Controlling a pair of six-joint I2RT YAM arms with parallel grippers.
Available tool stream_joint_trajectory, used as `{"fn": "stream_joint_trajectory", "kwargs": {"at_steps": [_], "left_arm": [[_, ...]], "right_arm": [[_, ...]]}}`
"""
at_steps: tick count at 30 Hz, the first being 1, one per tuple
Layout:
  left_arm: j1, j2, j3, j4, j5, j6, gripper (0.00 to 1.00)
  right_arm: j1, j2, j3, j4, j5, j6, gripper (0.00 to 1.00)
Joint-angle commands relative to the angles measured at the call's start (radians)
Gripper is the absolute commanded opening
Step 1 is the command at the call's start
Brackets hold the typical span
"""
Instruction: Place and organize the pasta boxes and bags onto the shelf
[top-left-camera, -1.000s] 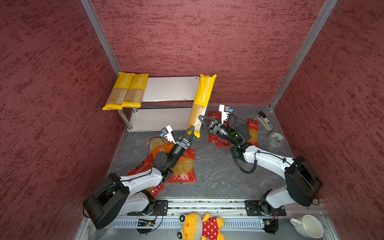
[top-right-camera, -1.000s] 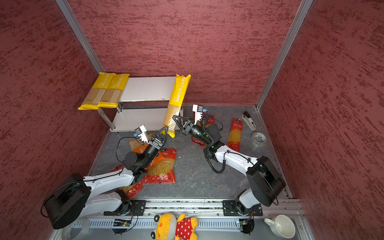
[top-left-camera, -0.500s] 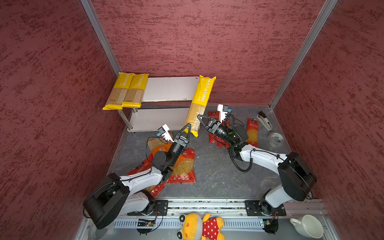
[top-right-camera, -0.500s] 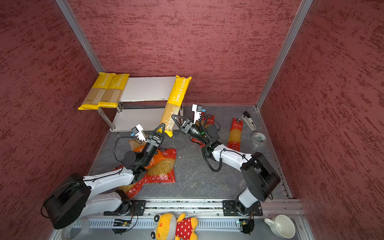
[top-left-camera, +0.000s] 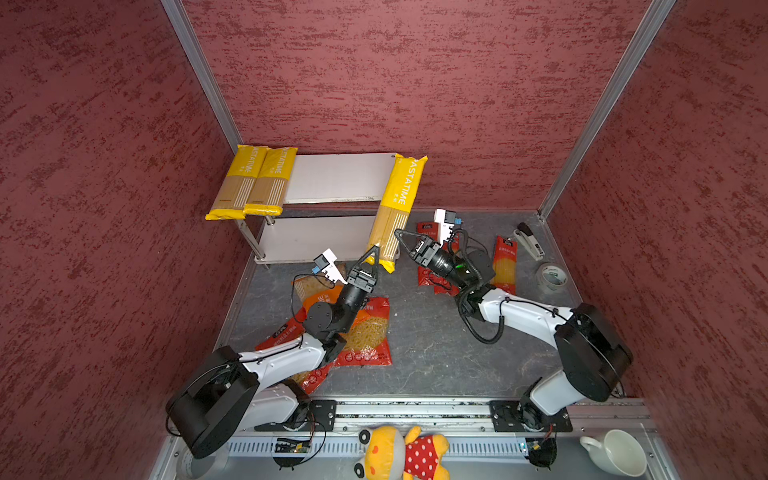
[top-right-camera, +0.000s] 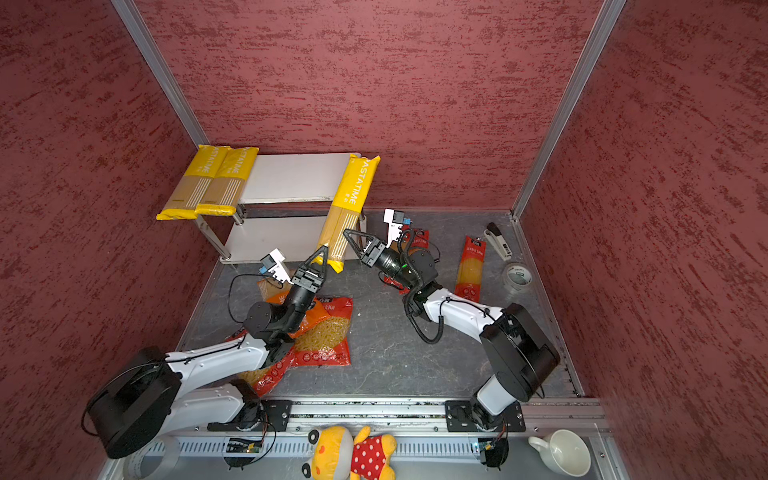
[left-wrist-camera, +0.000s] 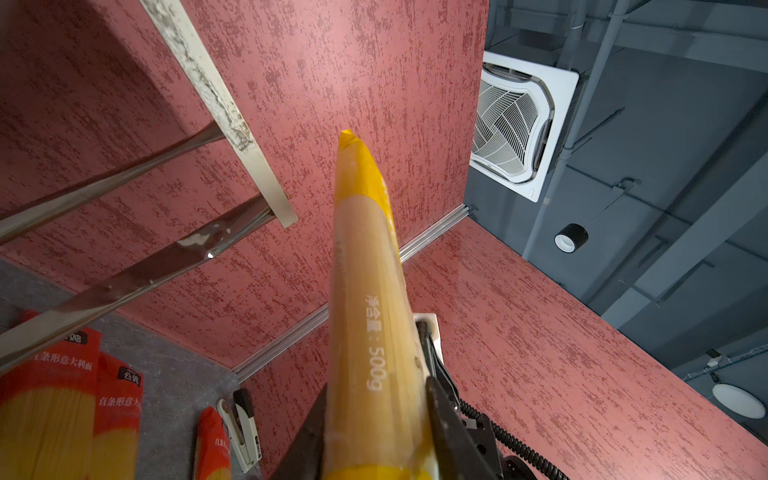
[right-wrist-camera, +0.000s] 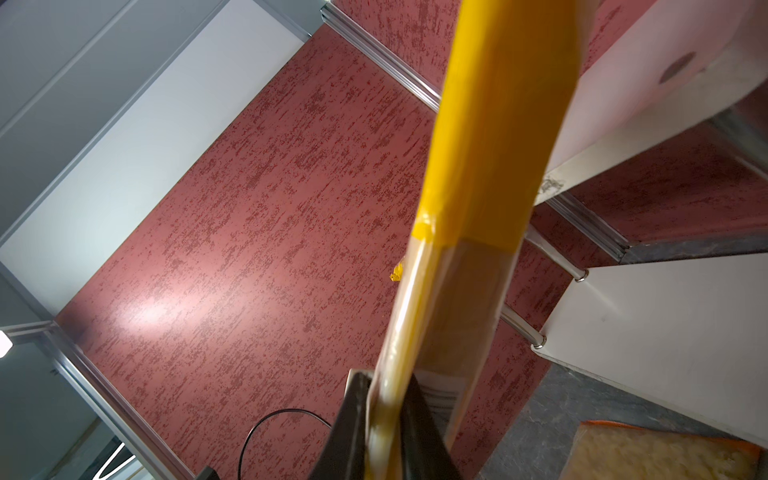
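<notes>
Yellow PASTATIME spaghetti pack (top-left-camera: 397, 195), long and narrow, shows pale strands below.

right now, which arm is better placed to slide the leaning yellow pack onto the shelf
Left, probably: the left jaws squarely grip the yellow pack; the right jaws only flank its thin edge.

Both arms are wearing white shells between black joint housings. Behind the left arm's (top-left-camera: 274, 361) black triangular jaws, a white-and-blue camera block (top-left-camera: 328, 264) is jutting, trailing a black cable (top-left-camera: 297, 286). Behind the right arm's (top-left-camera: 523, 316) jaws, a green light (top-left-camera: 459, 266) is glowing and a coiled black cable (top-left-camera: 482, 332) is hanging.
</notes>
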Motion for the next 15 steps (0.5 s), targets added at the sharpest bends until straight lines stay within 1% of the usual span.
{"fn": "stream_joint_trajectory", "kwargs": {"at_steps": [1, 6, 10, 15], "left_arm": [[0.01, -0.047, 0.023, 0.07, -0.018, 0.065, 0.08], [0.019, -0.08, 0.043, 0.025, -0.03, 0.114, 0.0], [0.038, -0.093, 0.055, -0.002, -0.046, 0.129, 0.0], [0.062, -0.092, 0.067, -0.004, -0.038, 0.136, 0.0]], "right_arm": [[0.002, -0.011, 0.029, 0.074, 0.035, -0.006, 0.24], [0.002, -0.011, 0.03, 0.072, 0.037, -0.007, 0.31], [0.002, -0.015, 0.025, 0.069, 0.041, -0.009, 0.35], [0.002, -0.019, 0.021, 0.064, 0.045, -0.014, 0.4]]}}
